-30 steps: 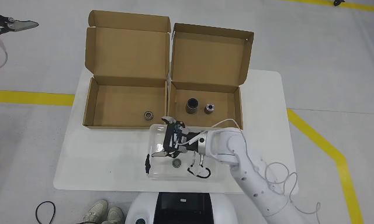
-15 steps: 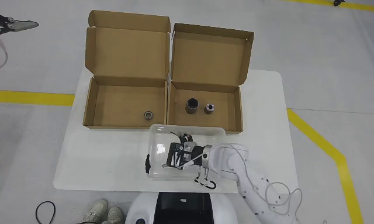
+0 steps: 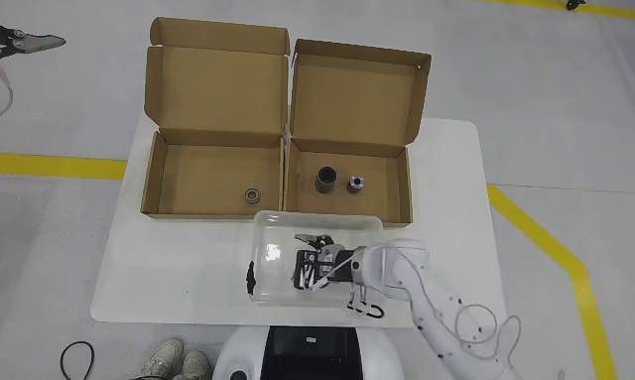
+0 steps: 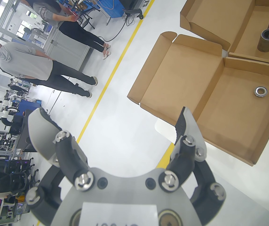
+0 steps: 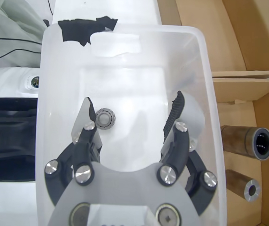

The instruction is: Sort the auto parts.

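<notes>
At the near edge of the white table [image 3: 446, 162], a clear, round-cornered plastic bin [image 3: 268, 231] is sitting with a torn piece of black tape [image 5: 85, 30] stuck to one end wall. The right gripper [image 5: 134, 104] is reaching down inside this bin with its jaws spread wide and nothing held between them. A small silver ribbed bearing ring [image 5: 105, 118] is lying on the bin floor, just at the tip of one of the black-padded fingers [image 5: 91, 111], close enough that it may be touching.

Just beyond the bin, two open brown cardboard boxes are standing side by side with their lids folded back. The box on the robot's left [image 3: 159, 172] is holding a single small silver bearing ring [image 3: 253, 193] near its front wall. The box on the robot's right [image 3: 405, 187] is holding a dark, hollow metal cylinder [image 3: 326, 179] and, just beside it, a smaller cylinder with a bright silver end [image 3: 355, 185].

Off to the side, the left gripper [image 4: 112, 118] is hanging above the grey floor, jaws released and empty, with both boxes well apart from it.
</notes>
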Robot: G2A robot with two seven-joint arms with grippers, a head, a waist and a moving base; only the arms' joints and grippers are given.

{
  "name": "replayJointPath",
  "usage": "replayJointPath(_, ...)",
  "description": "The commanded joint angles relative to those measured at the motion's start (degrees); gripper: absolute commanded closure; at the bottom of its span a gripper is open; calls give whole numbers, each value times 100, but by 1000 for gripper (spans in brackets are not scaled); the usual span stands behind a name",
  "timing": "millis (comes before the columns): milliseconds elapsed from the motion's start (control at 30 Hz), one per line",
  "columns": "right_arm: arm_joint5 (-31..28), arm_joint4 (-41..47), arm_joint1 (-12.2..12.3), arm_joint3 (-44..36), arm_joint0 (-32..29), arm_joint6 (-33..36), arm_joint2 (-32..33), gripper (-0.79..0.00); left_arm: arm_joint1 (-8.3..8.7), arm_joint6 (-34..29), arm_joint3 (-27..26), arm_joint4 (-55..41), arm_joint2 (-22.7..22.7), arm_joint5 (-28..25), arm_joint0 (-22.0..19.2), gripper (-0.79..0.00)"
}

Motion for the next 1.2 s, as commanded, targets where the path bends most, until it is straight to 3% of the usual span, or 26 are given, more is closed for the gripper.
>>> replayJointPath(0,-86,-38,-2,75,98,97,-84,-560,0,0,0,0,0,0,0,-785)
replayJointPath(133,-242,-87,-13,235,310,194,-271,-486,0,0,0,0,0,0,0,-785)
replayJointPath(167,-269,-107,-14,266,354,204,-314,-437,0,0,0,0,0,0,0,-785)
replayJointPath(267,-382,-124,-16,380,473,207,-422,-422,0,0,0,0,0,0,0,-785)
replayJointPath(500,-509,-51,-14,632,701,266,-671,-493,0,0,0,0,0,0,0,-785)
replayJointPath(800,-506,67,2,897,982,414,-935,-474,0,0,0,0,0,0,0,-785)
replayJointPath(1100,-367,121,-47,1125,1177,647,-1162,-582,0,0,0,0,0,0,0,-785)
replayJointPath(1167,-190,124,-62,1135,1199,658,-1184,-570,0,0,0,0,0,0,0,-785)
